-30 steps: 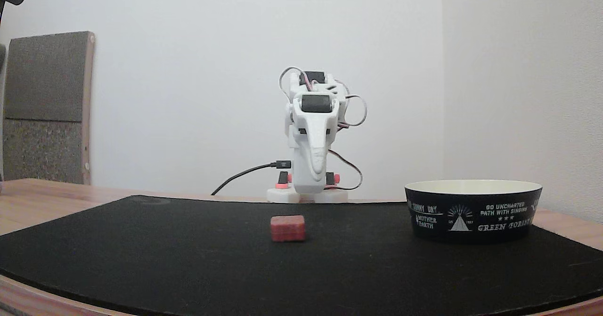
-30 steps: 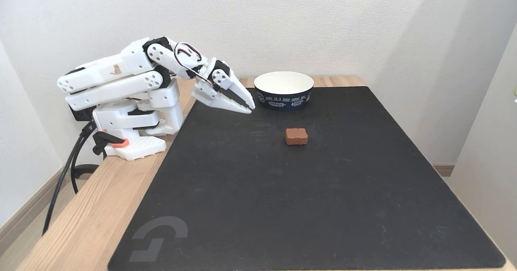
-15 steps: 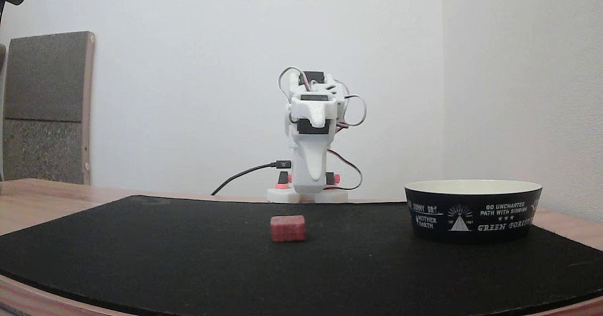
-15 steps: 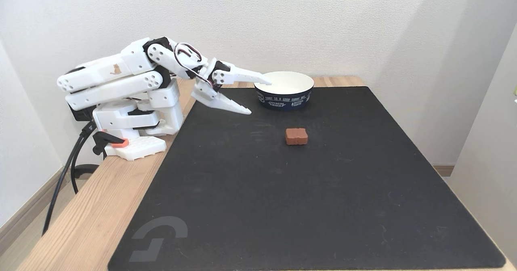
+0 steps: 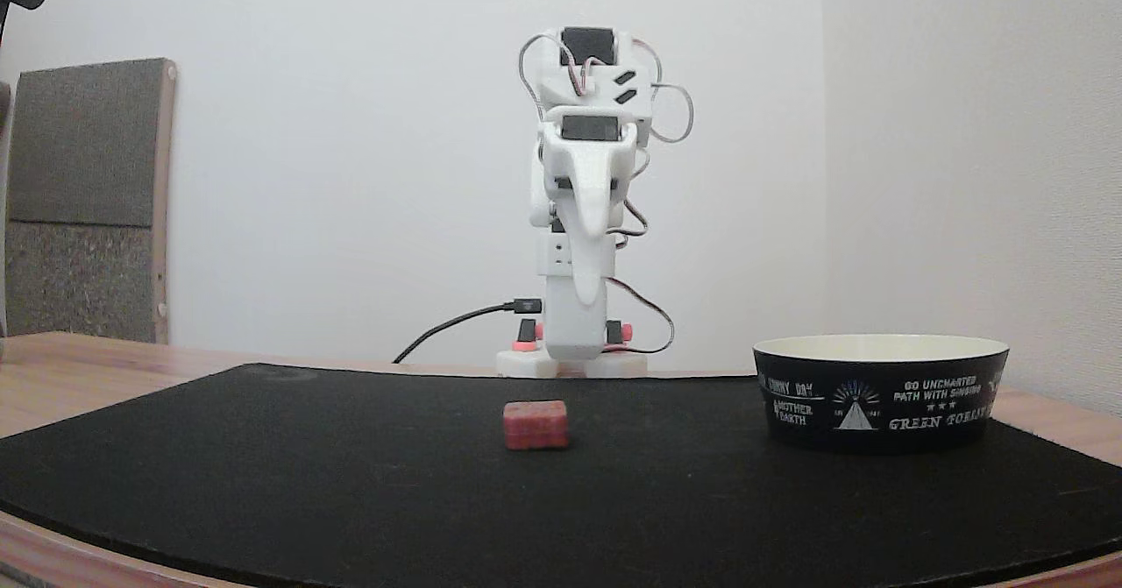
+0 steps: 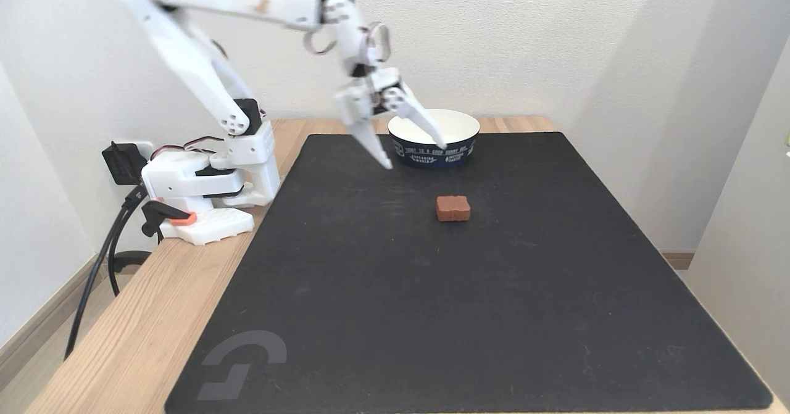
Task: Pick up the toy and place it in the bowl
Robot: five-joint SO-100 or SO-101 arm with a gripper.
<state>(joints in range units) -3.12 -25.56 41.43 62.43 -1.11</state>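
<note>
In a fixed view from the front, one red toy block [image 5: 536, 424] lies on the black mat [image 5: 351, 474], left of the one black bowl [image 5: 879, 393] with white lettering. The white arm stands behind, its gripper [image 5: 593, 265] pointing down above the mat; from here I cannot tell how the jaws stand.

In a fixed view from above, the gripper [image 6: 415, 156] hangs with its two fingers spread apart and empty, in front of the bowl [image 6: 433, 150]. The block [image 6: 453, 208] sits on the mat [image 6: 463, 315], near the bowl, apart from the gripper.
</note>
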